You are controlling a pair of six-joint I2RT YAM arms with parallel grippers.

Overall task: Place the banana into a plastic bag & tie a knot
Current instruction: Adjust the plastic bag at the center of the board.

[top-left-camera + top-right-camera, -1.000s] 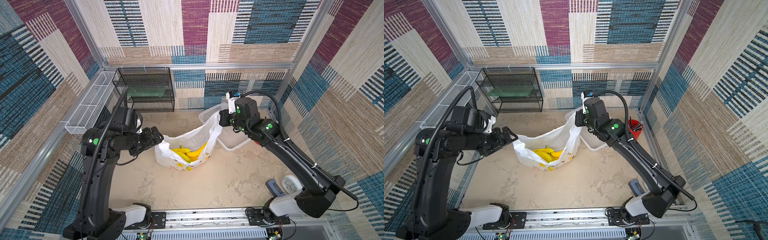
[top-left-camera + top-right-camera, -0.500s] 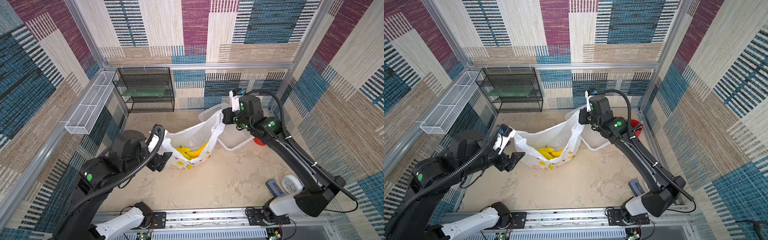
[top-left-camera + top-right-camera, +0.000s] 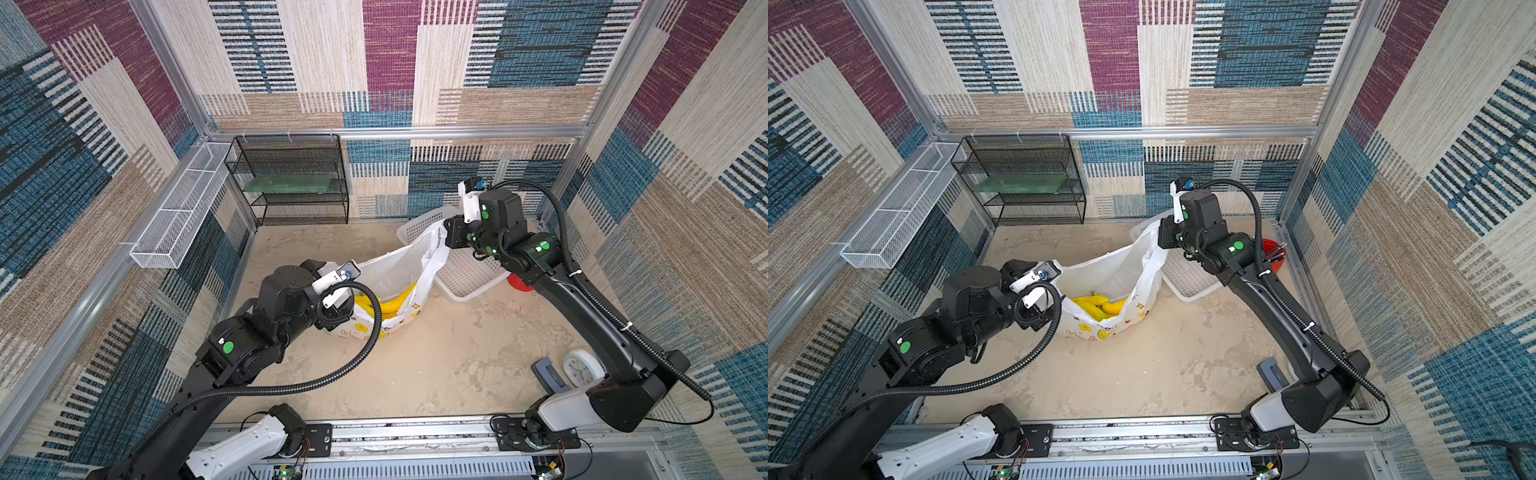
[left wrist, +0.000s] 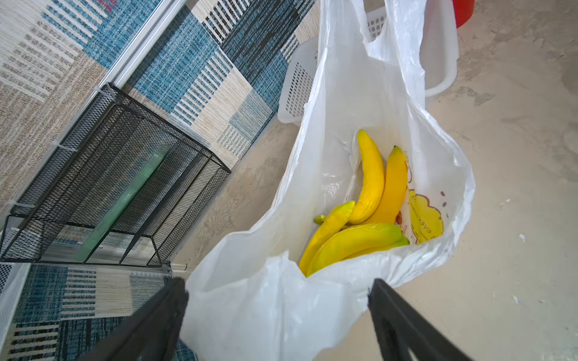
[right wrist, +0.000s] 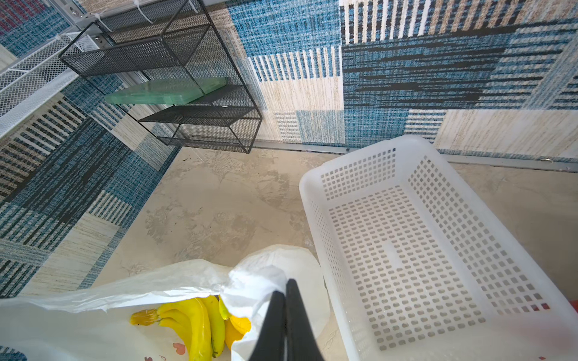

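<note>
1. The left gripper point(image 4: 278, 283) has its fingers point(image 4: 162, 312) cut off by the left wrist picture's lower edge; in both top views the left arm point(image 3: 286, 299) hides them;
2. the red container point(image 3: 1274, 261), at the surface's right edge, sits mostly behind the right arm point(image 3: 1279, 307); its contents, perhaps thin sticks, are too small to tell;
3. the plastic bag point(image 4: 266, 312) covers part of the banana bunch point(image 4: 372, 178) with its rim.

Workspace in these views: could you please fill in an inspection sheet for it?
Surface: beige mottled tabletop.
Job's things: plastic bag open and untied, bananas inside.
Clutter: white basket, red container, white clock.
Grippers: left gripper open, jaws astride the bag's near edge; right gripper shut on the bag, holding one side up.
Cables: black conduit hangs over the tabletop.
Surroundings: black mesh shelf, white wire rack, patterned walls.
</note>
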